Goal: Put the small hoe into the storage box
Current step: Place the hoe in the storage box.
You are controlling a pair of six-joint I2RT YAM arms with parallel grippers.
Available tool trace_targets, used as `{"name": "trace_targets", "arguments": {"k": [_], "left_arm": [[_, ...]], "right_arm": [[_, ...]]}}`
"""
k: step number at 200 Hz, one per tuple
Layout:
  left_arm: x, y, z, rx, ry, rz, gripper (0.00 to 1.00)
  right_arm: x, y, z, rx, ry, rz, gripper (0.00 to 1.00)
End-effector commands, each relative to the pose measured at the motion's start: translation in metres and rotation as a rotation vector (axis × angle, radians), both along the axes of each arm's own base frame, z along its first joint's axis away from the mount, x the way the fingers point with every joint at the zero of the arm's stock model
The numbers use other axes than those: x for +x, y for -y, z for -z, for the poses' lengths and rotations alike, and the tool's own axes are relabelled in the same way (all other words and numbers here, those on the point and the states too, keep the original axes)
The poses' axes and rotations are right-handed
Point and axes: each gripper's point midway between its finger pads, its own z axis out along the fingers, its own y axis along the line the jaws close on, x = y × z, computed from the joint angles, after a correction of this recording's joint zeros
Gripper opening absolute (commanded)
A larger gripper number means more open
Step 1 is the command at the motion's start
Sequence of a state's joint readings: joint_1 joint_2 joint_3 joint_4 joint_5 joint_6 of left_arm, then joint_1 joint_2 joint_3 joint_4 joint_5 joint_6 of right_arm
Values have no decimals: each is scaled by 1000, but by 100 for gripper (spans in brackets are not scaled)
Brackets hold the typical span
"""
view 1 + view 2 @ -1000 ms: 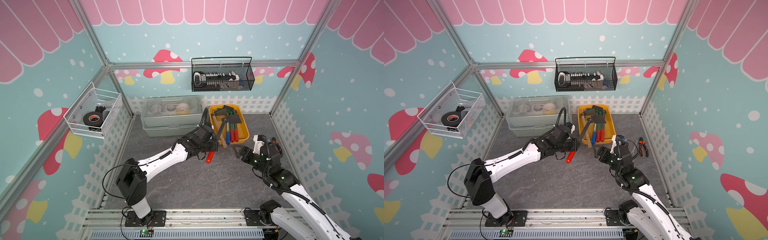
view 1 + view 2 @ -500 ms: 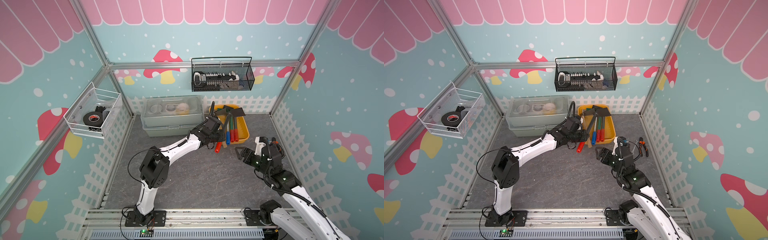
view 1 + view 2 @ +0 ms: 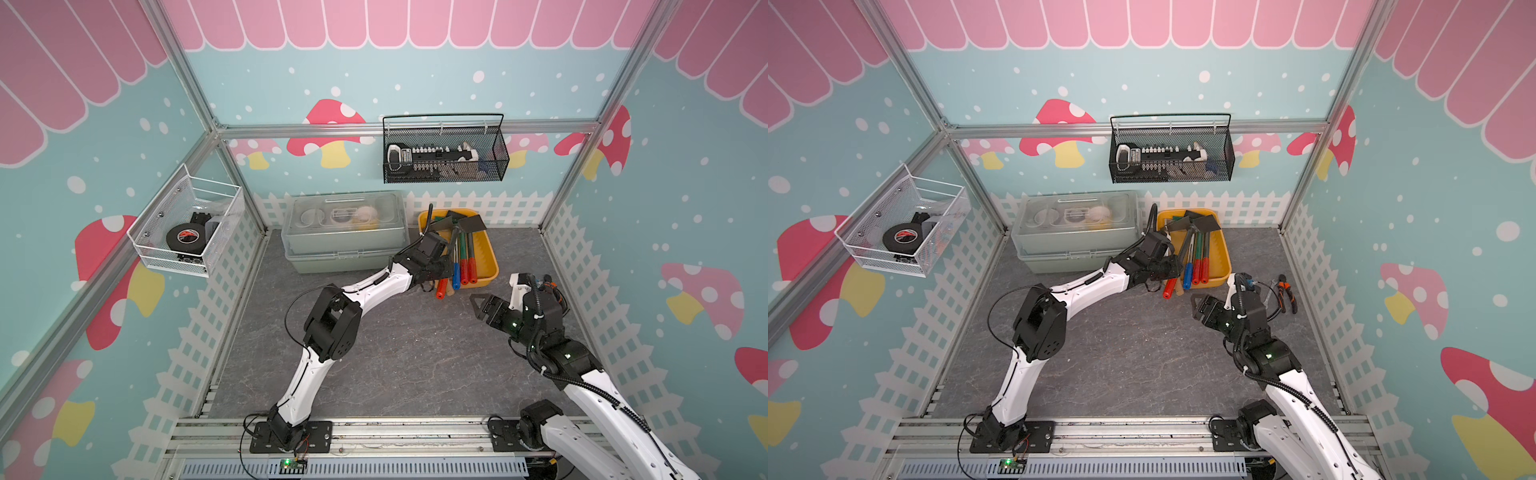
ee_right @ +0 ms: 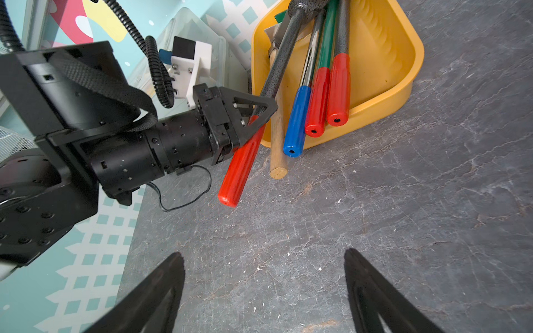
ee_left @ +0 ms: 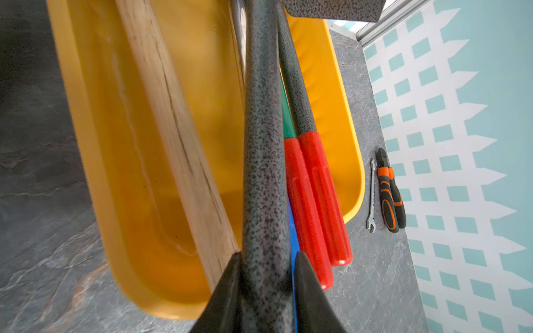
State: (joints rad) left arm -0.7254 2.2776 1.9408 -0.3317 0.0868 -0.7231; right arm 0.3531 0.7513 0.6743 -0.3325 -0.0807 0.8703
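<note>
Left jaws are clamped on the small hoe (image 4: 277, 69), right where its speckled shaft meets the red grip. You can see the shaft run into the storage box (image 4: 389, 86) beside the other tool handles, while the grip pokes out past the rim over the desk (image 4: 375, 201). Right jaws stand wide apart, holding nothing, above bare desk near the box. Pliers (image 5: 389, 190) lie just beside it.
</note>
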Motion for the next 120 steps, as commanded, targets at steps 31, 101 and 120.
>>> {"name": "trace_targets", "arguments": {"k": [31, 101, 120], "left_arm": [[34, 7, -42, -115, 112, -62, 0], [36, -4, -34, -83, 112, -98, 0], [40, -11, -29, -75, 94, -125, 0]], "right_arm": [[-3, 0, 6, -2, -17, -12, 86], [-3, 0, 6, 1, -18, -14, 86], [-3, 0, 7, 0, -21, -14, 86]]}}
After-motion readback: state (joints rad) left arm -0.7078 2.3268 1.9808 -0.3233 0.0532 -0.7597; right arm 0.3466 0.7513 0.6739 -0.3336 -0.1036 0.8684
